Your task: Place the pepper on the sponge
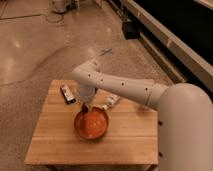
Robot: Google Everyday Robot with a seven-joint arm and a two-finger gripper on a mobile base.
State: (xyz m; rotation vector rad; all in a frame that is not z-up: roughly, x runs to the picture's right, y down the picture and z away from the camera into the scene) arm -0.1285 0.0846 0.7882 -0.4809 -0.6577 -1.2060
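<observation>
Gripper [85,107] hangs at back-left rim of orange bowl [93,129] on wooden table [60,146]; clenched or released, cannot tell.

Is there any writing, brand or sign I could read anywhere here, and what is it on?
No readable text anywhere.
Boxy red, black and white item on the wooden table: markings cannot be read.
Blue cross mark on the floor: a sign, no words.
The gripper, over the orange bowl: no label visible.

matt wood table [55,145] — glossy orange bowl [94,132], gripper [85,107] at its rim — polished floor [30,50]
</observation>
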